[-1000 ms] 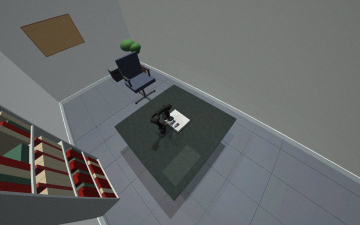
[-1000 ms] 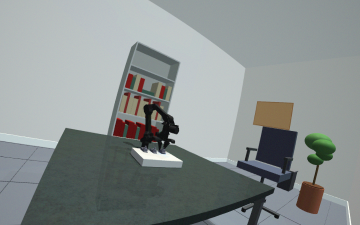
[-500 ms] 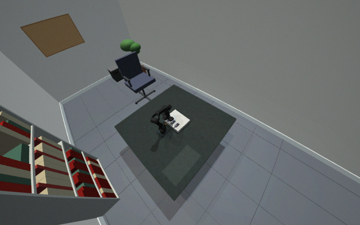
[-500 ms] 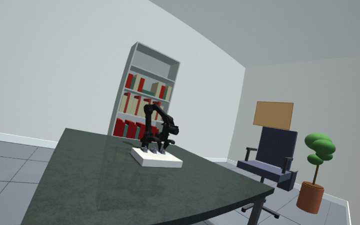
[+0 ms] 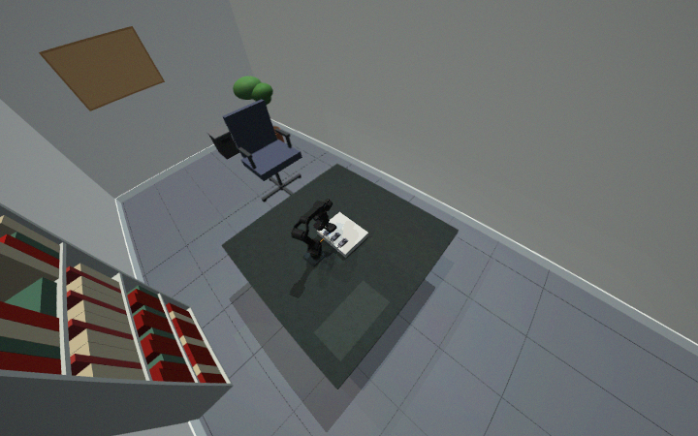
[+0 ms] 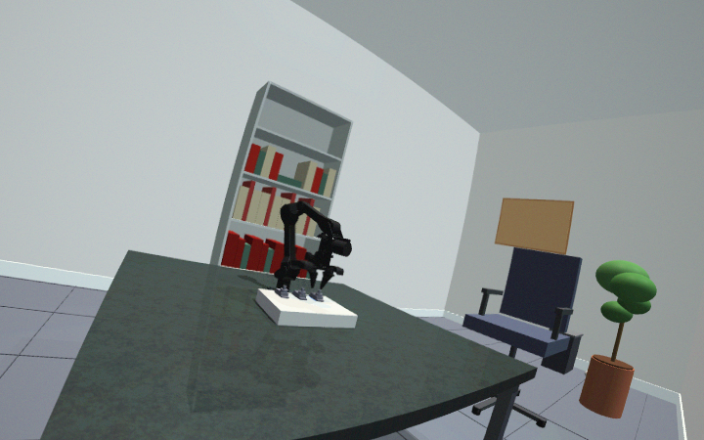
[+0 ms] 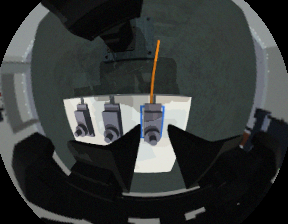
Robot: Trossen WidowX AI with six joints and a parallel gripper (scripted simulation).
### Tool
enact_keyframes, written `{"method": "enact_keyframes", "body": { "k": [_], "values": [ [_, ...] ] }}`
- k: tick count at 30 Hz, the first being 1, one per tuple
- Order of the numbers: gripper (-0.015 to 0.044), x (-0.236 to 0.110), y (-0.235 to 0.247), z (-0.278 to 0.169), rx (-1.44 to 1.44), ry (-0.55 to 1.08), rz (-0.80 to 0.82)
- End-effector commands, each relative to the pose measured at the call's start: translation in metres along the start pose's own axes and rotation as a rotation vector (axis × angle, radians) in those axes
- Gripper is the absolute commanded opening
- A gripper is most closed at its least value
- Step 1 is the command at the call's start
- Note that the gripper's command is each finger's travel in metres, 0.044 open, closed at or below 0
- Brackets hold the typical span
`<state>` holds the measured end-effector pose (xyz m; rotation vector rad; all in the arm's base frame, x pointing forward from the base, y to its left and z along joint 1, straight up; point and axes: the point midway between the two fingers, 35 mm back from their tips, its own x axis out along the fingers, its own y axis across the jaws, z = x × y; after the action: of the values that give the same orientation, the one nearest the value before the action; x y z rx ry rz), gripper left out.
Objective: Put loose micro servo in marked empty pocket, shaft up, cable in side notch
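Top view first: the arm [image 5: 305,228] crouches at the near edge of the white deck [image 5: 356,232], on the dark green surface [image 5: 395,270]. The servos are too small here for me to sort, so I take nothing on seating from this angle.

Exterior view: the gripper [image 6: 325,280] hangs just above the deck [image 6: 311,317], its fingers apart and clamped on nothing. The micro servo [image 6: 317,295] stands below them at the end of a row of three. I judge the step in hand to be the let-go and retreat. To do it well I would spread the fingers fully before lifting. Then I would rise straight up, with no sideways drift, so a pad cannot drag the body out of its seat or catch the cable.

Wrist view: the micro servo [image 7: 152,123] sits inside the blue-outlined pocket [image 7: 140,115], a grey body with its dark round shaft end facing the camera. Both fingers stand just off its sides. Its orange cable [image 7: 155,70] runs straight off the deck's far edge toward the arm's base. I cannot tell whether the cable lies in the notch or whether the ears are flat. Two matching servos [image 7: 110,120] sit beside it.
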<state>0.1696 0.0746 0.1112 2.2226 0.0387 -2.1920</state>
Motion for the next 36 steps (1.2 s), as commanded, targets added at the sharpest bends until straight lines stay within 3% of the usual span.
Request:
{"method": "enact_keyframes", "body": {
  "k": [1,3,13,20,28,36],
  "values": [
    [0.0187,-0.005,0.000,0.000,-0.004,0.006,-0.003],
    [0.0187,-0.005,0.000,0.001,-0.004,0.006,-0.003],
    [0.0440,-0.068,0.000,0.054,-0.002,0.004,-0.008],
    [0.0440,-0.071,0.000,0.053,-0.002,0.017,-0.015],
    [0.0440,-0.103,0.000,0.049,-0.002,0.161,-0.097],
    [0.0440,-0.104,0.000,0.049,-0.002,0.165,-0.099]
  ]
}}
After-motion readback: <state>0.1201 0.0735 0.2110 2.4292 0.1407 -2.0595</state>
